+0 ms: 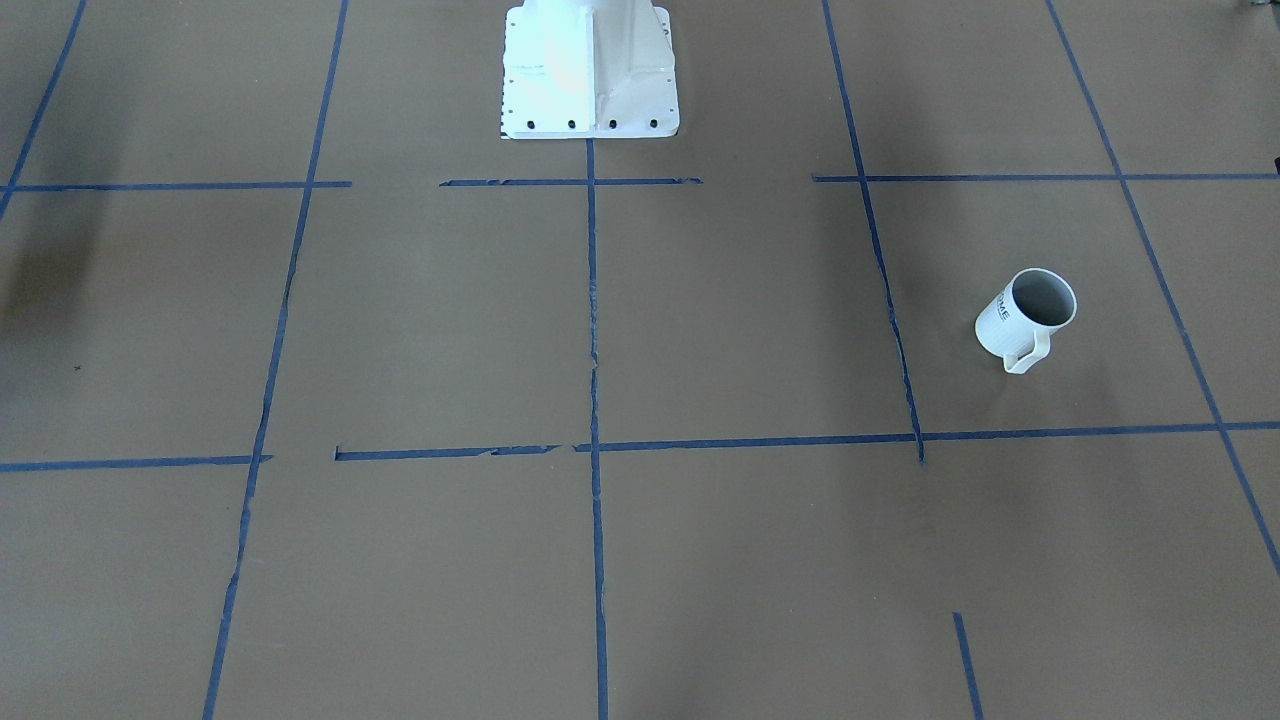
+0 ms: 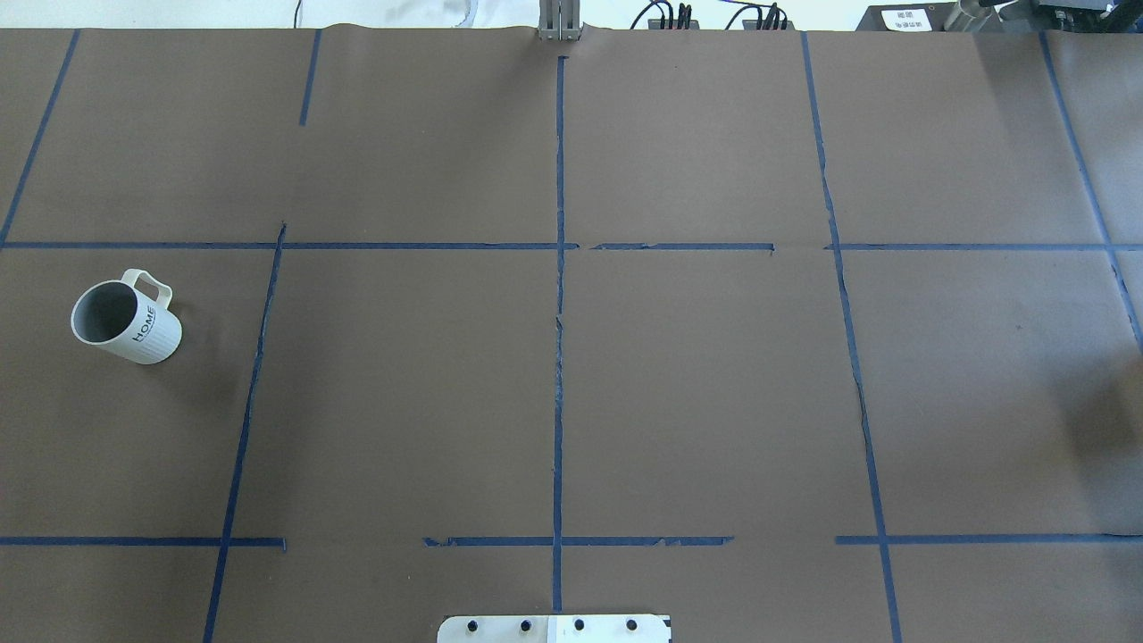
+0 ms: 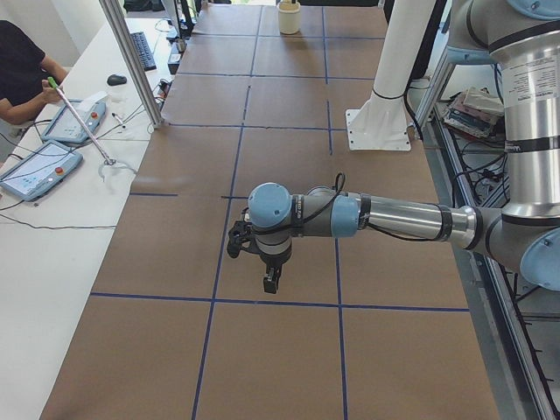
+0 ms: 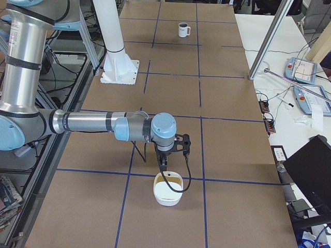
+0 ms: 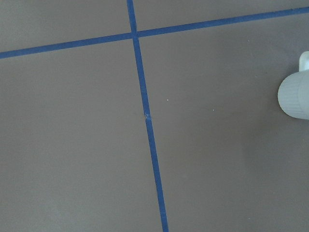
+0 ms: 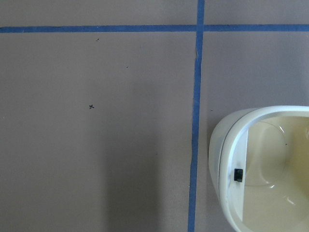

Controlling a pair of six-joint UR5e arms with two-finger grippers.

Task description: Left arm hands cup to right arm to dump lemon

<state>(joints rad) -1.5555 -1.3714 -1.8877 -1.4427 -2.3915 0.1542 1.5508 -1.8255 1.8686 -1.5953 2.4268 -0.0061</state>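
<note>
The white cup (image 2: 125, 320) stands upright on the brown table on my left side, handle toward the far edge, lettering "HOME" on its side. It also shows in the front view (image 1: 1027, 320), far off in the right side view (image 4: 183, 29), and at the right edge of the left wrist view (image 5: 295, 96). Its inside looks grey; the lemon is not in view. The left gripper (image 3: 272, 280) hangs fingers-down, high over the table; I cannot tell if it is open. The right gripper (image 4: 163, 161) hangs just above a cream bowl (image 4: 168, 192); I cannot tell its state.
The bowl's rim (image 6: 227, 140) fills the right wrist view's lower right, and it shows at the far end in the left side view (image 3: 289, 16). The white robot pedestal (image 1: 590, 70) stands at the table's back middle. An operator (image 3: 17, 79) sits at the side table with tablets.
</note>
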